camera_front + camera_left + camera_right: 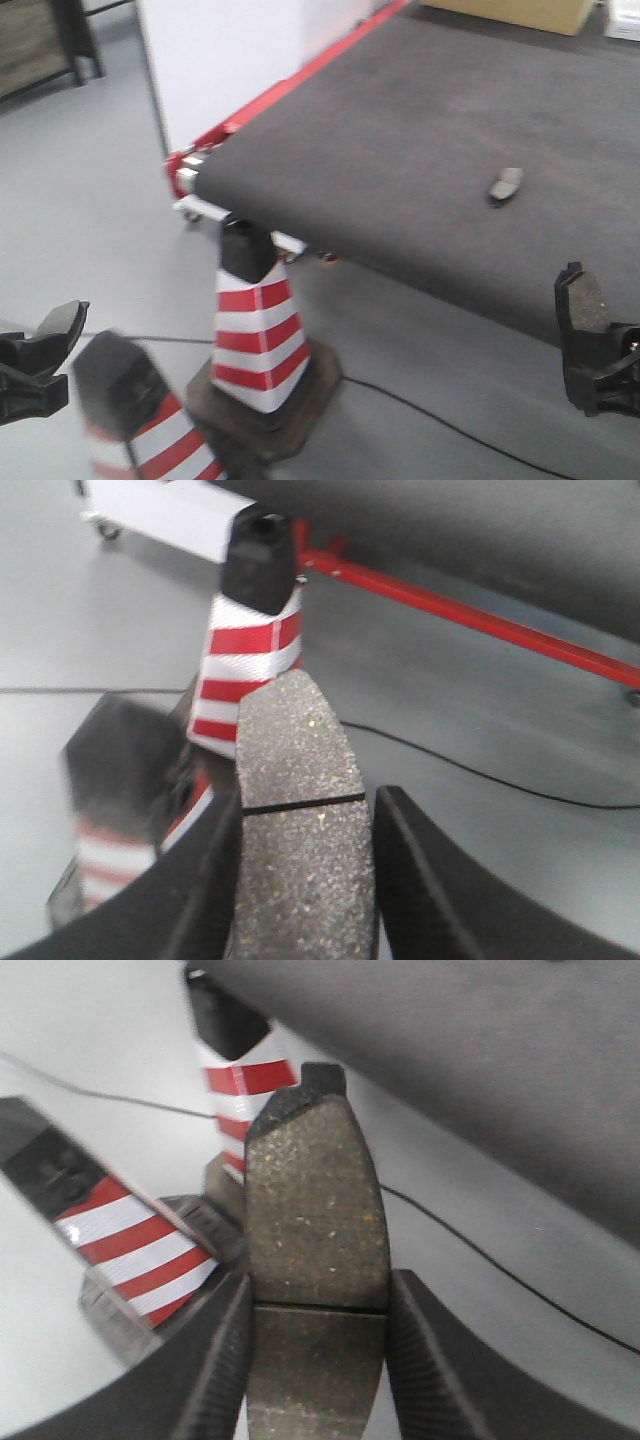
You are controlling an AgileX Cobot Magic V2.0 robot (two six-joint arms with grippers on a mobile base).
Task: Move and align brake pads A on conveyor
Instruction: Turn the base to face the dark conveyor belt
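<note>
Wrist views settle what the front view leaves vague. Front view: left claw (40,360) at the lower left edge, dark finger shapes visible, a grey pad sticking up from them. Left wrist view: left claw (305,880) clenched on a brake pad (300,820), speckled grey face, thin groove across the middle, fingers (420,880) pressing both long edges, pad standing upright out of the grip.

Right claw (590,350) at the lower right of the front view, a pad (585,300) sticking up from it. Right wrist view: right claw (318,1360) closed on its brake pad (315,1230), brownish-grey face, groove low near the fingers (430,1360), a small tab at the top end.

Only the front view shows the third brake pad (505,185), lying flat on the conveyor (400,130), toward the right side of the dark belt, well apart from both claws. Red strip (300,75) runs along the belt's left edge.

Count: three pads seen, two held above the floor, one on the belt. Two red-and-white striped cones: one (260,330) upright just off the belt's near corner, one (140,420) nearer the left claw, tilted and blurred. One black cable (420,410) across the grey floor (80,200). Cardboard box (520,12) at the far end of the belt.
</note>
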